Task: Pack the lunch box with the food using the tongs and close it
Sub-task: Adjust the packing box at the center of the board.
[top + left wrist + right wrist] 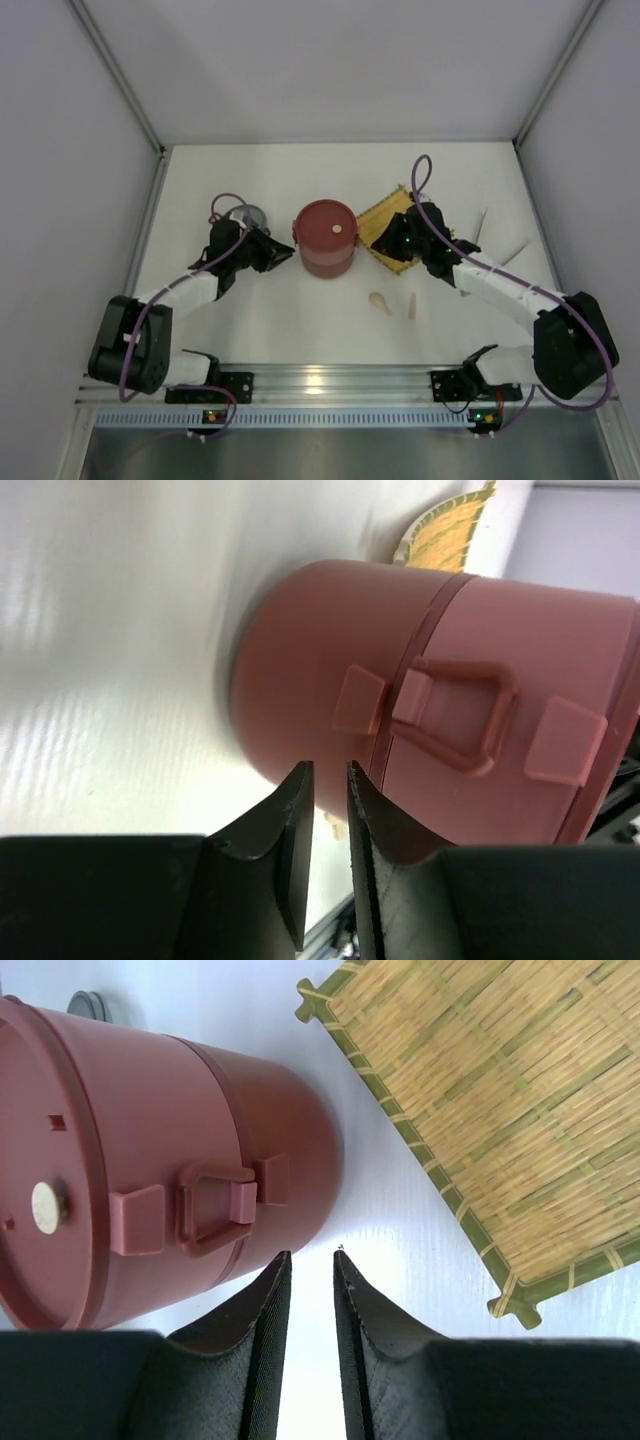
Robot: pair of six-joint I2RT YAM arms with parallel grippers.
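Observation:
The maroon lunch box point(325, 238) stands in the middle of the table, its tiers stacked and the lid with a pale dot on top. My left gripper point(285, 252) sits at its left side, by the side handle point(470, 715). Its jaws point(330, 770) are a little apart with nothing between them. My right gripper point(385, 240) is at the box's right side, between the box point(150, 1110) and the mat. It point(312, 1255) is open and empty. The tongs point(483, 226) lie at the far right. No food is in view.
The yellow woven mat point(375, 225) lies right of the box, partly under my right arm. A beige spoon point(381, 302) and stick point(412, 306) lie in front of the box. A small grey round piece point(247, 215) sits behind my left gripper.

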